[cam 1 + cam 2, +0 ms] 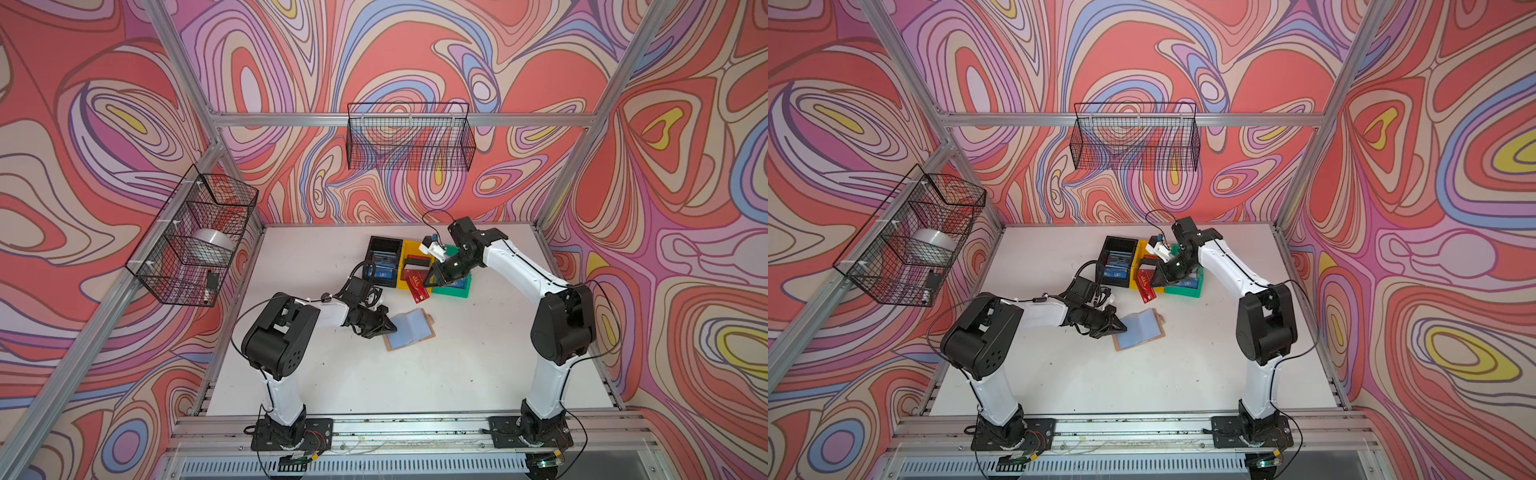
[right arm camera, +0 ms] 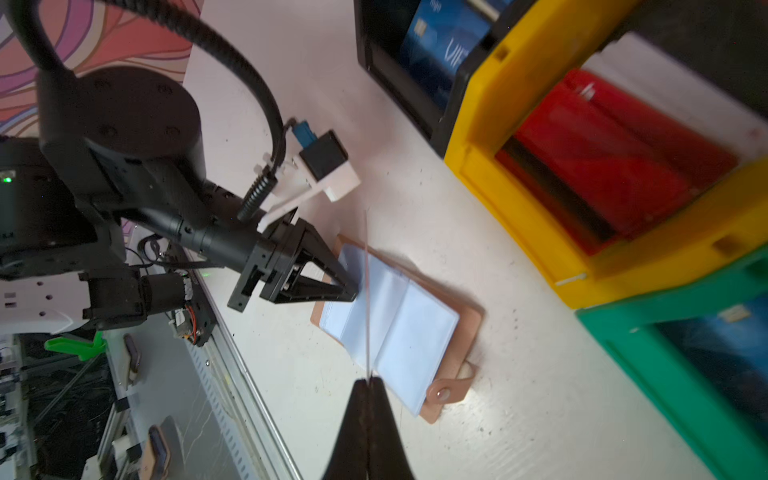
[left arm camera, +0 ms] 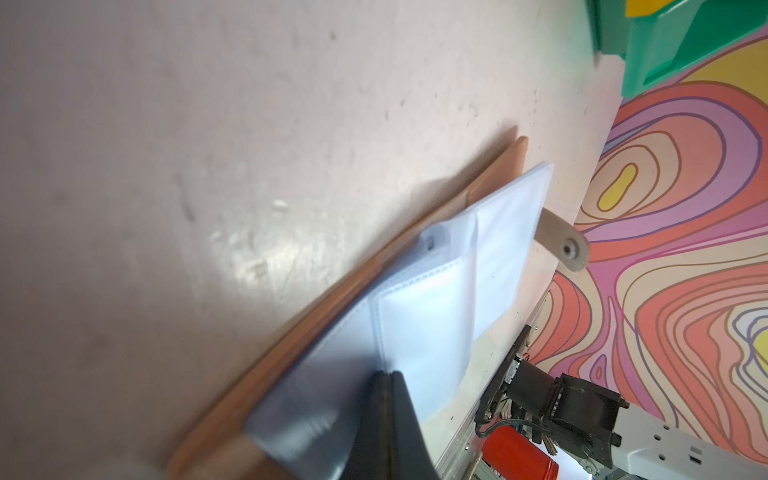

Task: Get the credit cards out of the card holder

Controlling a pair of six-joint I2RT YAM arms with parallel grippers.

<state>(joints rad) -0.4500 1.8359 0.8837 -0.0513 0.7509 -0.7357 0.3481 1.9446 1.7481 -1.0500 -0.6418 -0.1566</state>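
The card holder (image 1: 415, 328) (image 1: 1142, 330) lies open on the white table, its pale blue sleeves (image 3: 436, 324) (image 2: 415, 332) facing up and its snap tab (image 2: 446, 392) sticking out. My left gripper (image 1: 392, 329) (image 3: 388, 374) is shut, and its tips rest on the holder's left sleeve page. My right gripper (image 1: 428, 284) (image 2: 368, 379) is shut on a red credit card (image 1: 417, 286) (image 1: 1146, 284) with pale VIP lettering. It holds the card at the front of the yellow bin. The right wrist view shows that card as a thin edge-on line (image 2: 367, 291).
Three bins stand side by side behind the holder: black (image 1: 384, 243) with blue cards, yellow (image 2: 519, 62) with red cards (image 2: 602, 166), green (image 1: 453, 293) with a blue card. Wire baskets (image 1: 195, 237) (image 1: 409, 137) hang on the left and back walls.
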